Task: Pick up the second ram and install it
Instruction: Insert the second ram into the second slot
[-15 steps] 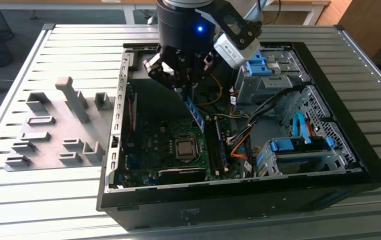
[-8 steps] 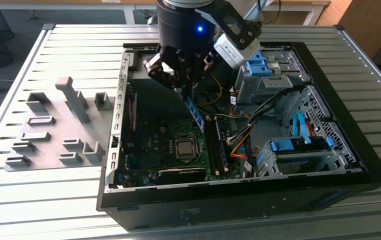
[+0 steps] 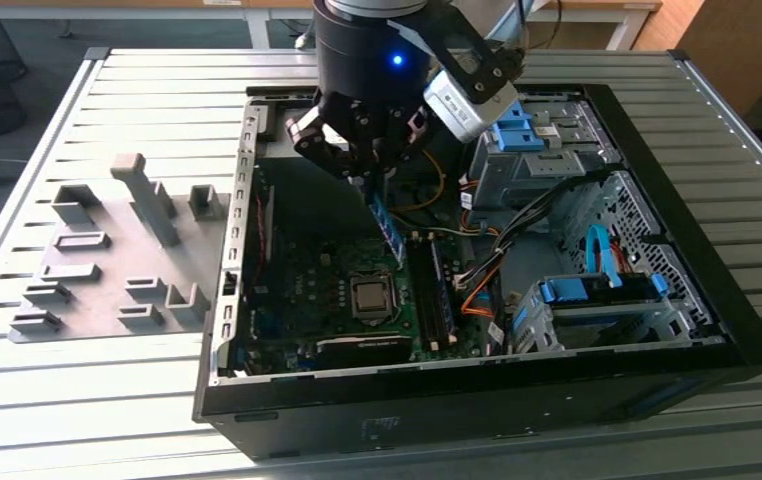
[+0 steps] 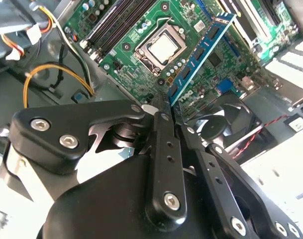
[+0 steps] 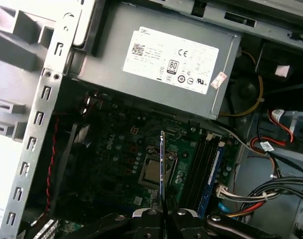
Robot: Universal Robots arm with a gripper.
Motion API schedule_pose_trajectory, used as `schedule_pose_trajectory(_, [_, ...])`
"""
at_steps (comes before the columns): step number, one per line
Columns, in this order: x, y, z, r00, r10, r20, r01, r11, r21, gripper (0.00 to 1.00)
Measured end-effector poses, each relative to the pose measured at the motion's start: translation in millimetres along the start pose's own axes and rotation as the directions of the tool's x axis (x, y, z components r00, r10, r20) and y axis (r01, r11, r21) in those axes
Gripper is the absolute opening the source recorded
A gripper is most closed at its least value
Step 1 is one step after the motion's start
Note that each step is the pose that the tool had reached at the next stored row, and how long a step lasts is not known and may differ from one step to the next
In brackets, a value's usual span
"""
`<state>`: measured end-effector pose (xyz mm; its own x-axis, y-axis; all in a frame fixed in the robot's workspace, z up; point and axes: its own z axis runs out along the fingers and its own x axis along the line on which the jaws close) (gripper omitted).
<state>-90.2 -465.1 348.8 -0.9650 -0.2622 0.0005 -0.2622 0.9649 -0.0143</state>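
Second ram held in the gripper above the board. This is the carry-to-slot step; the stick is not yet seated.

I read the gripper (image 4: 163,102) as clamped on one end of the second ram (image 4: 197,54). The stick juts out past the fingertips, above the motherboard (image 4: 131,64) inside the open computer case (image 3: 461,400). In the first wrist view the stick shows edge-on as a thin strip over the processor socket (image 5: 152,172). The memory slots (image 5: 203,162) lie just beside it, off its line. My judgement: seating calls for the stick to sit over a free slot, parallel to it and square, before any press.
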Motion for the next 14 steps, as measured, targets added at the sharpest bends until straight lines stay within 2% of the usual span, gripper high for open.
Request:
schedule_pose_trajectory(3, [0.0, 0.0, 1.4, 0.9986, 0.054, -0.0010, -0.054, 0.9986, 0.0006, 0.14])
schedule_pose_trajectory(6, [0.0, 0.0, 2.8, 0.9940, 0.109, -0.0019, -0.109, 0.9940, 0.0015, 0.14])
schedule_pose_trajectory(9, [0.0, 0.1, 4.2, 0.9868, 0.162, -0.0029, -0.162, 0.9868, 0.0027, 0.14])
schedule_pose_trajectory(13, [0.0, 0.1, 5.8, 0.9741, 0.226, -0.0039, -0.226, 0.9741, 0.0047, 0.14])
schedule_pose_trajectory(14, [0.0, 0.1, 5.8, 0.9737, 0.228, -0.0040, -0.228, 0.9737, 0.0047, 0.14])
